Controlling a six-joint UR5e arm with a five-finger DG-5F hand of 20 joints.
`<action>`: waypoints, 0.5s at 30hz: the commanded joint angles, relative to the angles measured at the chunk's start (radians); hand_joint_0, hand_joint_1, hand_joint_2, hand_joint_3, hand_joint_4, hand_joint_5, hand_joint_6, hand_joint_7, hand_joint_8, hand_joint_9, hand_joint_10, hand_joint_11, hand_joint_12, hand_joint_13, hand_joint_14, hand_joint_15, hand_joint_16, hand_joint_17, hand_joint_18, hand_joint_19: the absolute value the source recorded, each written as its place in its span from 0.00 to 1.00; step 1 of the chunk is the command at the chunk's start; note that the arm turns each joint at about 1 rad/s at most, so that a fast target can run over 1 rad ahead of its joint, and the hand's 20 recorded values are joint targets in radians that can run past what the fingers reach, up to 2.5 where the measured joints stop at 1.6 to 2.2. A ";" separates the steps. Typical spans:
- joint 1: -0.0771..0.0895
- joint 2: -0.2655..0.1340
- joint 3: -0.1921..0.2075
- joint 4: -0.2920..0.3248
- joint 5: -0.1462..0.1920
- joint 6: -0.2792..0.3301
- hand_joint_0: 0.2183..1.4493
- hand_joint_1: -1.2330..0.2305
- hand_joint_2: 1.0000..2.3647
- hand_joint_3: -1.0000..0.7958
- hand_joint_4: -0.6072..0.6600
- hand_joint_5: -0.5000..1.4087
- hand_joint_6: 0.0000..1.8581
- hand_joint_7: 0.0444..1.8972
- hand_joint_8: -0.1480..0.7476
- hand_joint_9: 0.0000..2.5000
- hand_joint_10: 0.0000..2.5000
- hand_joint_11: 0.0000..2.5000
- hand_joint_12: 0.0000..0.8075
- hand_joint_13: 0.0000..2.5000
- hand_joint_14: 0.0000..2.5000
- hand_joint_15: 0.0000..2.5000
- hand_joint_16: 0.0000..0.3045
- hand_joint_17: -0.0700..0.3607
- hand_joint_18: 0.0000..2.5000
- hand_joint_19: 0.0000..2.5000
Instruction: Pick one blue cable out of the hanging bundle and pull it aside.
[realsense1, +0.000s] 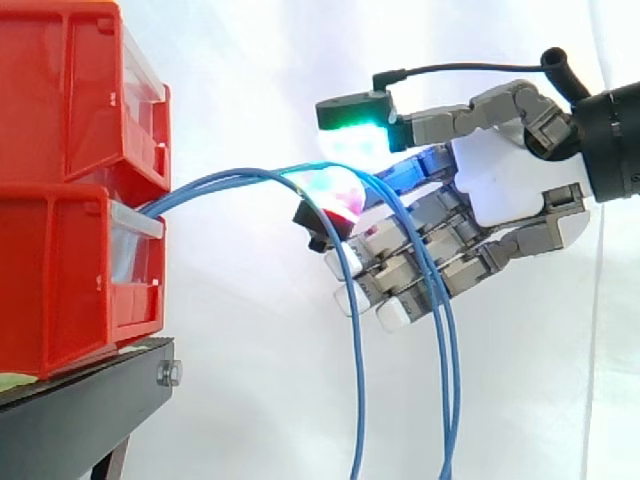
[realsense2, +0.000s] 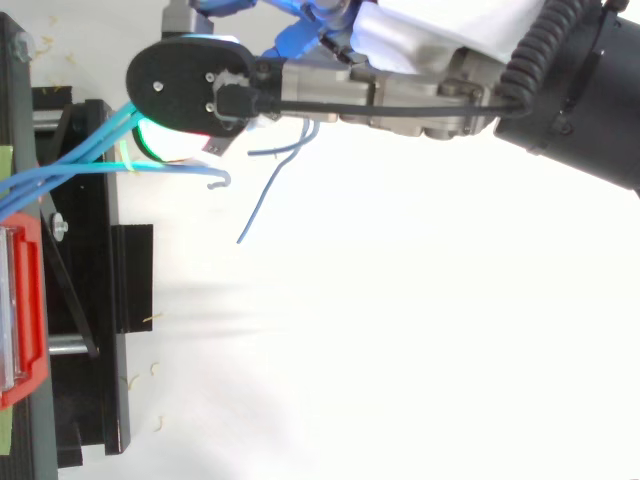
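Observation:
Several blue cables (realsense1: 230, 178) come out of the lower red bin (realsense1: 60, 290), arch to the right and hang down in strands (realsense1: 357, 400). My hand (realsense1: 490, 185) reaches in from the right at the top of the arch. Its green-glowing thumb pad (realsense1: 355, 135) sits just above the cables, and a red-glowing fingertip (realsense1: 338, 198) sits just below, pinching a strand between them. The other fingers curl underneath, behind the hanging strands. From above, the cables (realsense2: 70, 165) run from the left under the hand (realsense2: 400, 100).
Two red bins are stacked on a black stand (realsense1: 90, 390) at the left. The top view shows the stand (realsense2: 90, 300) and a bin's front edge (realsense2: 25, 310), with loose cable ends (realsense2: 265, 195) hanging below the thumb. A white curtain lies behind.

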 joint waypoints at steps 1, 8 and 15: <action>0.000 0.001 0.000 0.000 0.000 0.000 0.23 0.54 0.44 0.53 0.58 0.21 0.36 0.66 0.56 0.38 0.00 0.17 0.60 0.29 0.01 0.19 0.24 0.55 0.25 0.21; 0.000 0.001 0.000 0.000 0.000 0.000 0.38 0.26 0.02 0.65 0.59 0.15 0.48 0.69 0.50 0.32 0.01 0.23 0.54 0.27 0.01 0.20 0.21 0.50 0.23 0.21; 0.000 -0.001 0.000 0.000 0.000 0.000 0.38 0.22 0.01 0.47 0.58 0.13 0.48 0.69 0.45 0.24 0.01 0.22 0.50 0.24 0.01 0.19 0.19 0.47 0.21 0.20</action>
